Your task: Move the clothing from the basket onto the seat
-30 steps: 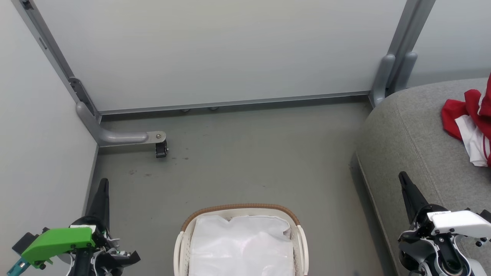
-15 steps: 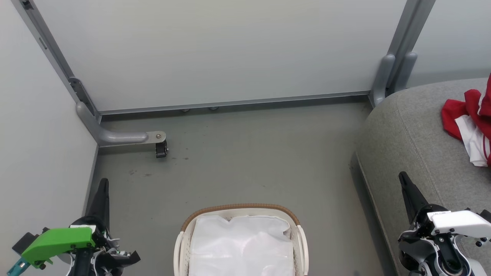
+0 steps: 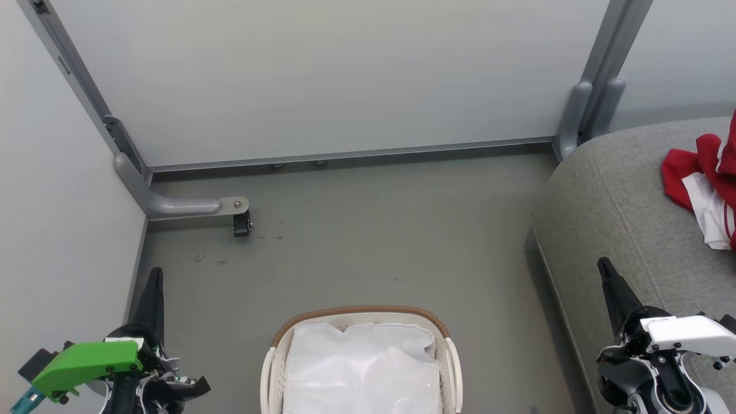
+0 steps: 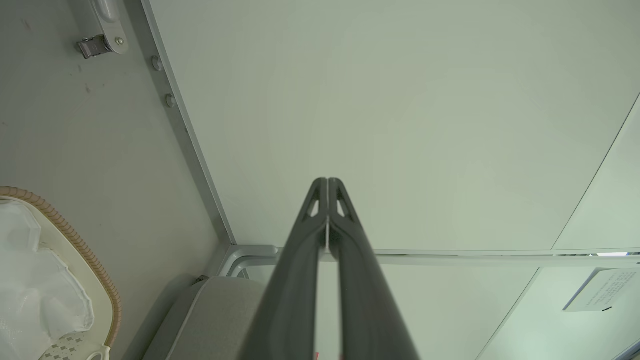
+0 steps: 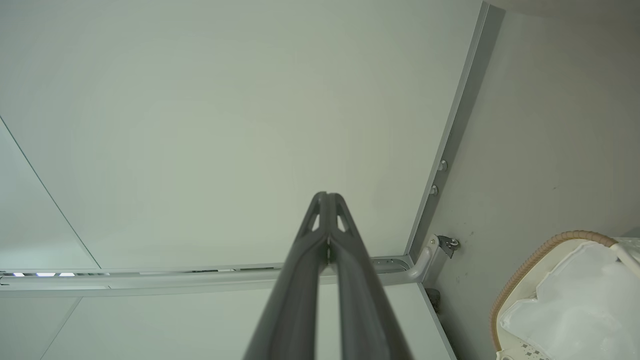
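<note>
On the right stands the grey seat (image 3: 621, 195). The basket (image 3: 368, 312), front centre on the floor (image 3: 356, 241), shows a white liner (image 3: 362, 368), no red visible. The clothing (image 3: 690, 167) lies on the seat, a red-white heap. Prob. soft, light, slippy: pinch a raised fold. Left gripper (image 3: 154, 282) & right gripper (image 3: 606, 273): closed, empty.

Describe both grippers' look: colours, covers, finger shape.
Left gripper: two long dark grey fingers tapering to a point, and a black wrist body under a bright green cover with a teal tab. Right gripper: same dark fingers and black body, but a white cover with small black screws. The wrist views show triangular cut-outs near each fingertip.
</note>
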